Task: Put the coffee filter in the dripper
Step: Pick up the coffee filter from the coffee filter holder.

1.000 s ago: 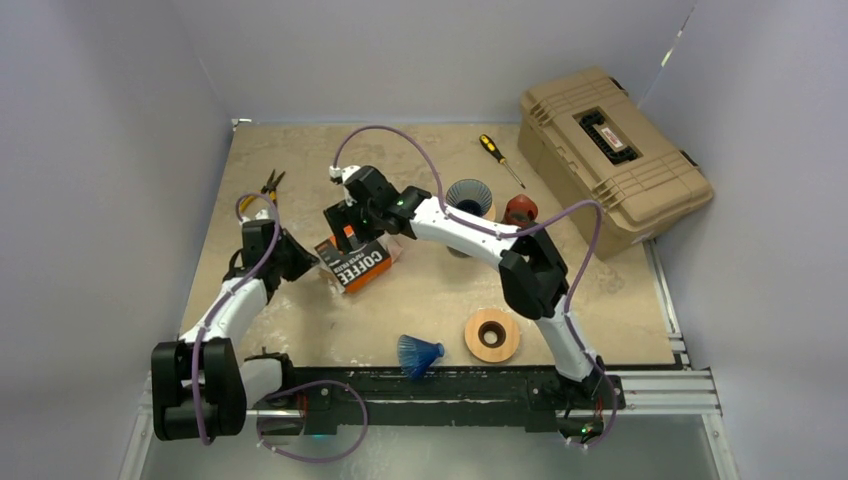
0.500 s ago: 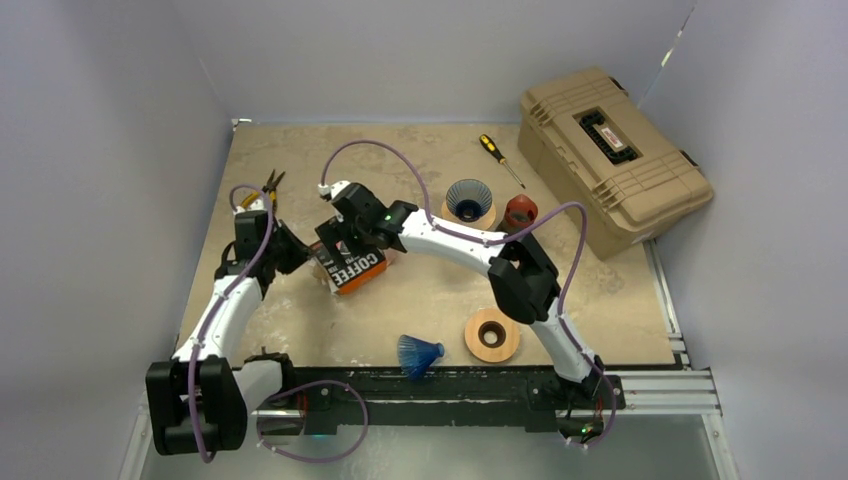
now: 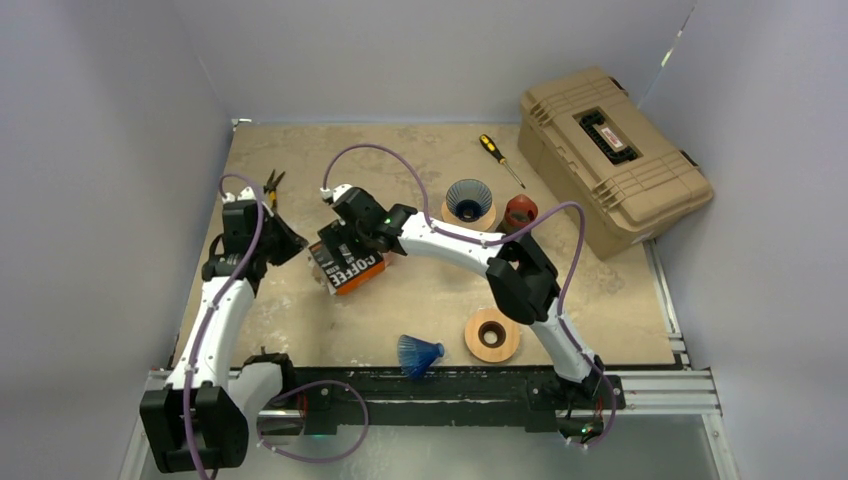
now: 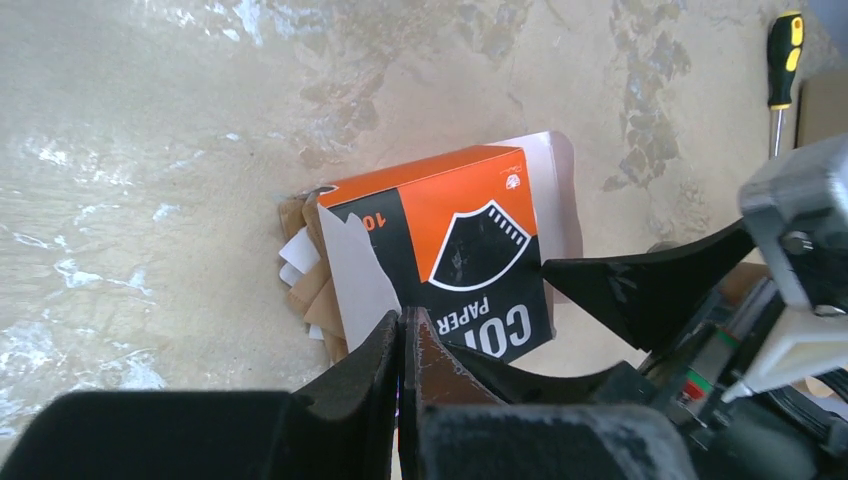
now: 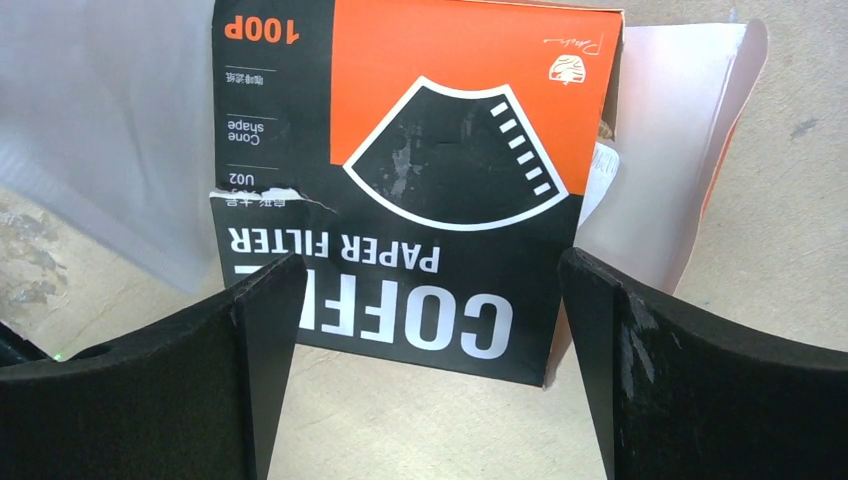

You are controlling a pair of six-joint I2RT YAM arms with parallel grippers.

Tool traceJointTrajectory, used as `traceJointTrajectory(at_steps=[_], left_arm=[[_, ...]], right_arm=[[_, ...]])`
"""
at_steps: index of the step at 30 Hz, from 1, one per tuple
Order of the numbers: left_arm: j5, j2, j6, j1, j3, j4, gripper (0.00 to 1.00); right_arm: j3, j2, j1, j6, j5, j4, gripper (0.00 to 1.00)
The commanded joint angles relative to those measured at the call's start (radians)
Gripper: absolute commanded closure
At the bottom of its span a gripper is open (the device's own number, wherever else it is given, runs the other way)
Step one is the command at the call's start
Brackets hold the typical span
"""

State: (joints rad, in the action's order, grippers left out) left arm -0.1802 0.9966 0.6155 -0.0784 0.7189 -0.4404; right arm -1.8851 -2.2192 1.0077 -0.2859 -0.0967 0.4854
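The orange and black coffee filter box (image 3: 348, 262) lies flat at the table's left middle, with its flap open. Brown and white filters (image 4: 305, 290) stick out of its open end. My left gripper (image 3: 288, 240) is shut just left of that open end; nothing shows between its fingertips (image 4: 392, 335). My right gripper (image 3: 345, 240) is open over the box (image 5: 400, 190), its fingers (image 5: 265, 330) straddling the "COFFEE" end. A dark blue ribbed dripper (image 3: 469, 199) stands on a wooden ring at the middle back, apart from both grippers.
A second blue ribbed cone (image 3: 418, 353) lies on its side near the front edge, beside a wooden ring (image 3: 492, 335). A tan case (image 3: 612, 155) is at the back right. There is also a screwdriver (image 3: 500, 160), a red piece (image 3: 519, 211) and pliers (image 3: 270, 185).
My left gripper has moved back and to the left, away from the box's side. My right gripper has come down a little over the box.
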Motion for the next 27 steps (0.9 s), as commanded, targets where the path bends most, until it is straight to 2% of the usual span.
traceJointTrajectory(at_steps=[1, 8, 14, 22, 27], left_arm=[[0.043, -0.039, -0.053, -0.009, 0.084, -0.07, 1.0], [0.053, -0.079, -0.109, -0.008, 0.2, -0.13, 1.0], [0.026, -0.114, -0.139, -0.008, 0.261, -0.098, 1.0], [-0.181, -0.096, -0.143, -0.008, 0.262, -0.009, 1.0], [-0.326, -0.081, -0.149, -0.005, 0.244, 0.027, 1.0]], right_arm=[[-0.025, 0.011, 0.003, 0.002, -0.039, 0.001, 0.01], [-0.061, 0.106, 0.003, -0.004, -0.013, 0.04, 0.01], [-0.184, 0.223, 0.003, 0.006, 0.018, 0.114, 0.01], [-0.283, 0.339, -0.02, 0.02, 0.131, 0.155, 0.01], [-0.241, 0.433, -0.08, 0.004, 0.227, 0.139, 0.01]])
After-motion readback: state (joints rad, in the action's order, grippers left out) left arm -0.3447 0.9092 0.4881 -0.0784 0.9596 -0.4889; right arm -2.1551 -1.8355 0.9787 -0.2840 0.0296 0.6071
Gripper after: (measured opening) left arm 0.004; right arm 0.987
